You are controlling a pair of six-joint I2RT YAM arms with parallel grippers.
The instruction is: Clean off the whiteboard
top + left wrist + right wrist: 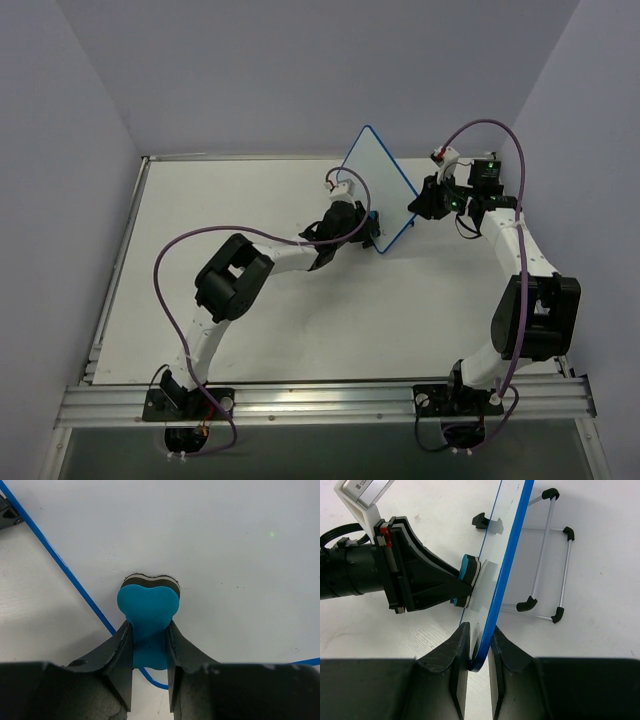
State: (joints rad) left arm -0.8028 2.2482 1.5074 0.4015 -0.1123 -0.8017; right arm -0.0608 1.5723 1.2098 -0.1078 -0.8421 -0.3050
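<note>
A white tabletop fills the scene, walled in by pale lilac panels on three sides. Toward the far edge, right of the middle, the small white whiteboard with a blue rounded-corner frame [378, 185] stands steeply tilted, with its lower corner close to the table.

The right gripper [477, 650] is clamped on the blue frame at a rounded corner, with one jaw on each face of the board. The left gripper [149, 630] is pinched on a blue bone-shaped eraser block with a dark felt pad [148, 610]. The pad lies flat against the board's face near the lower frame edge. On the table beyond the board sits a silver wire stand with black end caps [550, 555]. I cannot tell whether it is joined to the board.

The step in hand looks like the wiping itself: one arm steadies the board while the other rubs. The stretch of face in the left wrist view shows no writing, only faint specks, so the job may be near its end. The rest of the face is too small in the top view to judge.

The next move calls for sliding the pad across the face under even pressure. The board is gripped at one corner only, so a hard push could swing it.
</note>
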